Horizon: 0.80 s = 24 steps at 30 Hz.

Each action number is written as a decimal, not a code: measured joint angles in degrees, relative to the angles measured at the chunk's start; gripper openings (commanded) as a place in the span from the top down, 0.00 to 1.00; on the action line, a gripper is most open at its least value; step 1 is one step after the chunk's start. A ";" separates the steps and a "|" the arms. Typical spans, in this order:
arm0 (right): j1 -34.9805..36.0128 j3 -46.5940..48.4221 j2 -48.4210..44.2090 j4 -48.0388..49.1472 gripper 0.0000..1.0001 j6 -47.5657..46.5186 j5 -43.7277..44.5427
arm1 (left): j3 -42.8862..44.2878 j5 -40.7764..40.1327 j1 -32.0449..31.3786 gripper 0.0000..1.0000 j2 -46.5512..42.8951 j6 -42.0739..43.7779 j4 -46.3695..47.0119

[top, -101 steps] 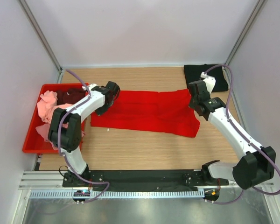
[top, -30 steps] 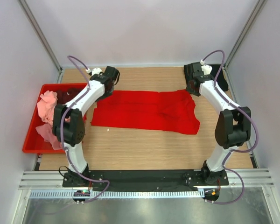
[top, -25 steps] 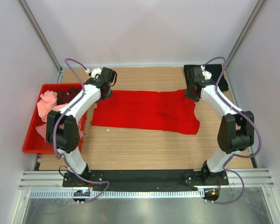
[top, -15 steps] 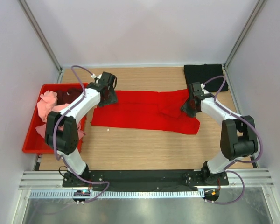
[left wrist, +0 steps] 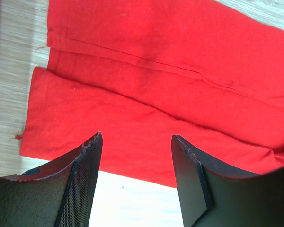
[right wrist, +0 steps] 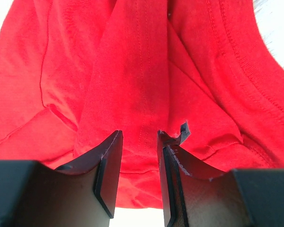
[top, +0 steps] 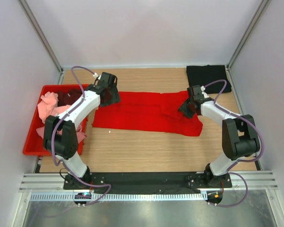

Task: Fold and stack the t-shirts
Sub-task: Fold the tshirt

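A bright red t-shirt (top: 146, 113) lies flat as a long folded strip across the middle of the table. My left gripper (top: 110, 97) hovers over its far left corner, jaws open and empty (left wrist: 136, 139), and the shirt's hem (left wrist: 156, 56) spreads out beyond the fingertips. At the shirt's bunched right end sits my right gripper (top: 185, 109), fingers a little apart (right wrist: 138, 137) just above a raised fold of red cloth (right wrist: 132, 56), gripping nothing. A folded black t-shirt (top: 208, 75) rests at the back right corner.
A red plastic crate (top: 31, 152) stands at the left edge, holding light pink shirts (top: 47, 106) and a dark maroon one (top: 68, 97). White walls and metal posts enclose the table on three sides.
The right gripper has come down onto the red shirt's right end. The left jaws have widened.
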 measured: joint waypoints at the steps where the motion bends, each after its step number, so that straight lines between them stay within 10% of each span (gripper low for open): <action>1: 0.07 -0.09 0.02 0.07 0.58 0.26 0.00 | 0.00 0.13 0.00 0.38 0.02 0.02 0.02; 24: 0.28 -0.48 -2.91 -3.76 0.53 -2.99 3.30 | -0.24 1.31 0.00 0.46 0.22 2.08 0.74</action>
